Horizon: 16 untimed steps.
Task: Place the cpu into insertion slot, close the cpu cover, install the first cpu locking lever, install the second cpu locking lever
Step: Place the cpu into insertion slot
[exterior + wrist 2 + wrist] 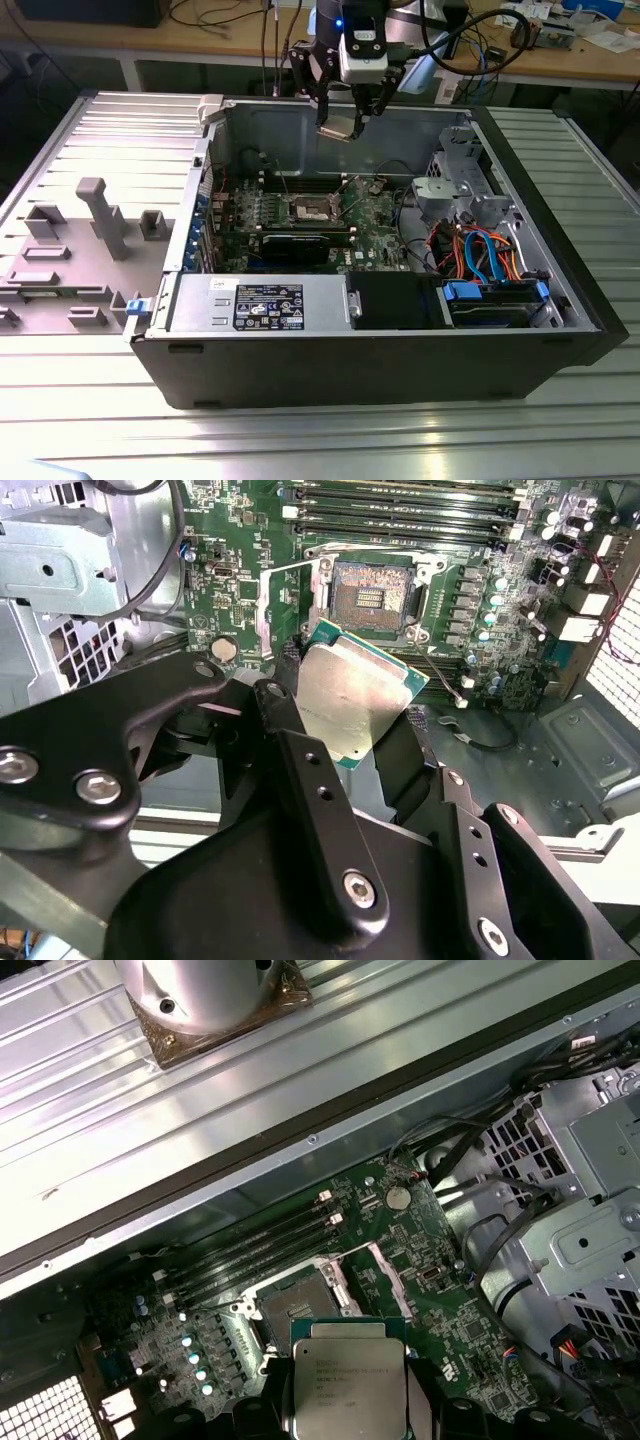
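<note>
Exterior view: a ribbed grey metal surface (90, 420) carries the open black computer case (380, 370), and pale wooden workbenches (150, 42) line the room behind it. Above the case, the black jaws are clamped on the small square silver-topped cpu (338, 130), held high over the uncovered silver-rimmed square insertion slot (310, 208).

Bright overhead light in my exterior view glares white off the ribbed table (420, 440) along its front edge; the computer case (300, 375) casts its interior into shadow; in both wrist views I see the cpu (350, 695) (348, 1380) top gleaming softly against a dim motherboard (230, 600) (440, 1290).
</note>
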Each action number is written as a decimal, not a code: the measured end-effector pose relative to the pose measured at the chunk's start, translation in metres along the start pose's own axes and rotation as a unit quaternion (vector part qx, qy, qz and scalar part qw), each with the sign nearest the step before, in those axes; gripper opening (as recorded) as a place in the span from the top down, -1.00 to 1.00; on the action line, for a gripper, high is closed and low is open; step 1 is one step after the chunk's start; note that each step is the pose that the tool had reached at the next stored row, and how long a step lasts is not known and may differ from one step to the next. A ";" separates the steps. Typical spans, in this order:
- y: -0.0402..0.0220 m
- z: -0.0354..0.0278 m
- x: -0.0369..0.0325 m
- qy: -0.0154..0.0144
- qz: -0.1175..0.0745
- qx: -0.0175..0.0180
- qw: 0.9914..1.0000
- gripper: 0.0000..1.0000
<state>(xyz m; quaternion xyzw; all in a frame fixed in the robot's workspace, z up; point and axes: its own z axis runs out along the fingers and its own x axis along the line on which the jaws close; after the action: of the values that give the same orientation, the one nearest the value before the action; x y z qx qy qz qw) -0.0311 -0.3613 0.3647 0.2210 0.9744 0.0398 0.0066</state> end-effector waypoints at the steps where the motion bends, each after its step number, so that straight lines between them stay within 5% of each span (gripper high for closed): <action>1: 0.0000 0.0000 0.0000 0.000 0.000 0.000 1.000 -0.09; 7: -0.0002 0.0003 0.0003 -0.002 0.026 0.000 1.000 -0.09; 13: -0.0002 0.0010 0.0003 -0.006 0.073 0.000 0.997 -0.09; 16: -0.0005 0.0011 0.0009 -0.007 0.082 0.000 0.997 -0.09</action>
<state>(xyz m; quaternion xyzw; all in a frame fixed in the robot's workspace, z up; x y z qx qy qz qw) -0.0321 -0.3613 0.3635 0.3007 0.9529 0.0391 0.0099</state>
